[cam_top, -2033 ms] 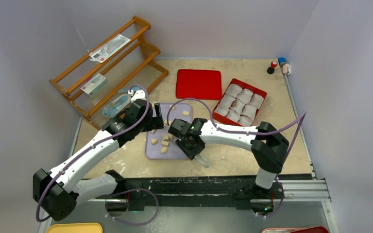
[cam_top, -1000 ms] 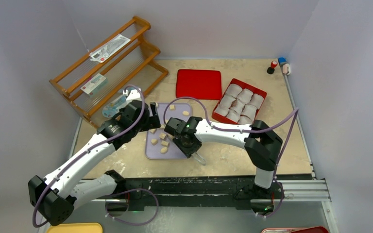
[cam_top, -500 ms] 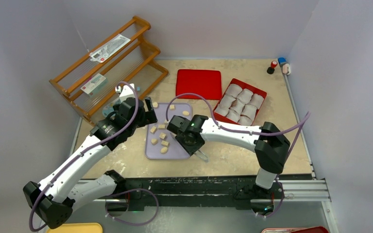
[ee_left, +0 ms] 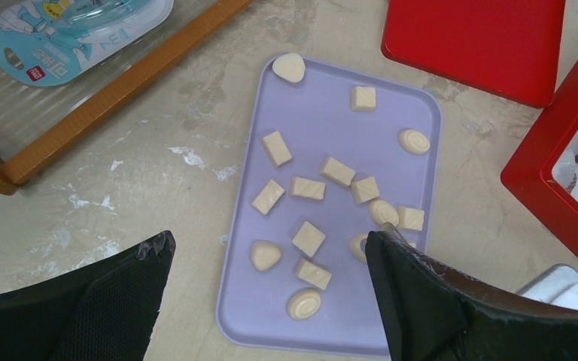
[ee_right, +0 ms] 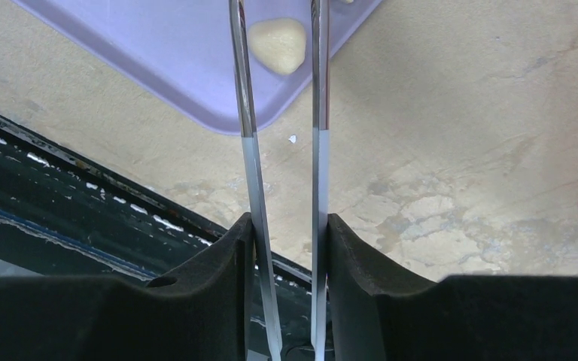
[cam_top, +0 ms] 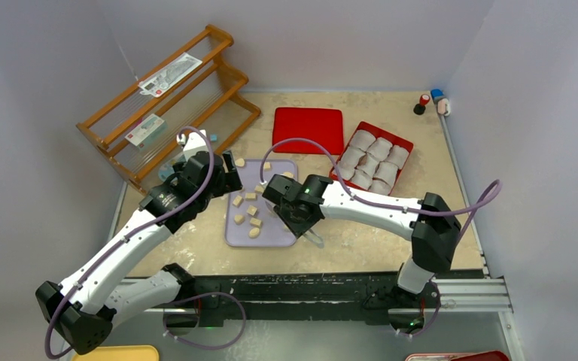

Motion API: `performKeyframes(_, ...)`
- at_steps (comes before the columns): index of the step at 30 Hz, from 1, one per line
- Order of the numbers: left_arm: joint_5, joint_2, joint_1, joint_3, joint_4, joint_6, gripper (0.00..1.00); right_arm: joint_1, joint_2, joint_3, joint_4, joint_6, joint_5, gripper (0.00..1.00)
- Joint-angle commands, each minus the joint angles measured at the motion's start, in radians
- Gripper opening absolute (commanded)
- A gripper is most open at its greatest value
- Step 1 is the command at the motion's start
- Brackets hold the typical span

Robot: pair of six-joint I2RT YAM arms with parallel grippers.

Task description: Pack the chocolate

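Observation:
Several pale tan chocolate pieces [cam_top: 253,222], square blocks and rounded lumps, lie on a purple tray [cam_top: 237,235]. They also show in the left wrist view [ee_left: 308,238]. My left gripper [cam_top: 229,171] is open and empty, above the tray's far left corner; in its wrist view [ee_left: 267,244] its jaws stand wide apart over the tray [ee_left: 331,98]. My right gripper [cam_top: 297,214] is over the tray's right side, shut on metal tongs [ee_right: 316,113]. A rounded chocolate lump [ee_right: 277,43] shows between the tong blades near the tray corner [ee_right: 196,90]. The tong tips are out of frame.
A red box [cam_top: 405,140] of white crinkled paper cups stands right of the tray. A flat red lid [cam_top: 308,129] lies behind the tray. A wooden rack [cam_top: 165,105] with packets stands at the far left. Small bottles [cam_top: 430,101] are at the far right. A black rail [cam_top: 331,289] runs along the near edge.
My left gripper has drawn back left and away from the tray's middle. My right gripper with the tongs has risen slightly over the tray's right side.

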State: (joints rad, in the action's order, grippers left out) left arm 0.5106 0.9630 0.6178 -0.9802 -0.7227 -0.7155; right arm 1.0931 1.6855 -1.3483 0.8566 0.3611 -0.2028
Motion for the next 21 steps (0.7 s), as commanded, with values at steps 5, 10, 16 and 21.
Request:
performKeyframes(5,0.022,0.007,0.005,-0.043,0.004,-0.015,0.97,0.002,-0.050,-0.057,0.038,0.017,-0.023,0.00)
performKeyframes(10,0.023,0.006,0.006,-0.039,0.002,-0.020,0.97,0.002,-0.043,-0.042,0.024,0.018,-0.012,0.01)
performKeyframes(16,0.021,0.006,0.006,-0.031,0.001,-0.028,0.97,0.002,-0.029,-0.034,0.027,0.013,0.004,0.14)
performKeyframes(21,0.020,0.009,0.006,-0.029,0.002,-0.036,0.97,0.001,-0.004,-0.025,0.016,0.008,0.022,0.21)
